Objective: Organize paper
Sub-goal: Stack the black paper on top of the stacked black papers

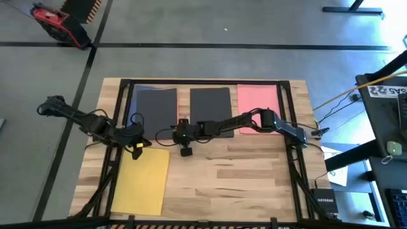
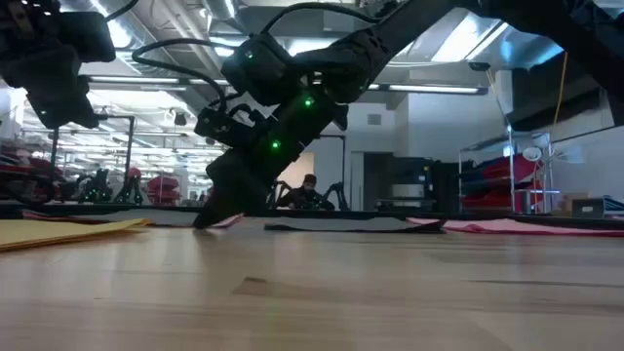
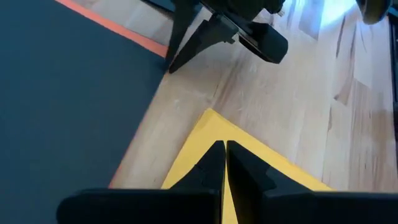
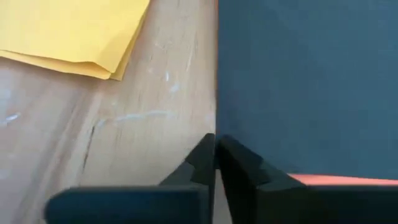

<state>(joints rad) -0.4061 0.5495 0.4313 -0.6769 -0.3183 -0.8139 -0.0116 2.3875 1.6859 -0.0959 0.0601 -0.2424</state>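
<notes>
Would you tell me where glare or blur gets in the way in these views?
Low view: bright ceiling lights behind leave the right gripper a dark silhouette, and the near tabletop is soft. Left wrist view: window glare washes out the wood at one corner. High view: even light, the yellow paper clear.

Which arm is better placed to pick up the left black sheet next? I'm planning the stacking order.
Probably the right. Its gripper, fingers closed, sits at that black sheet's near corner, where an orange edge shows beneath. The left gripper, also closed, is over the yellow paper's corner.
</notes>
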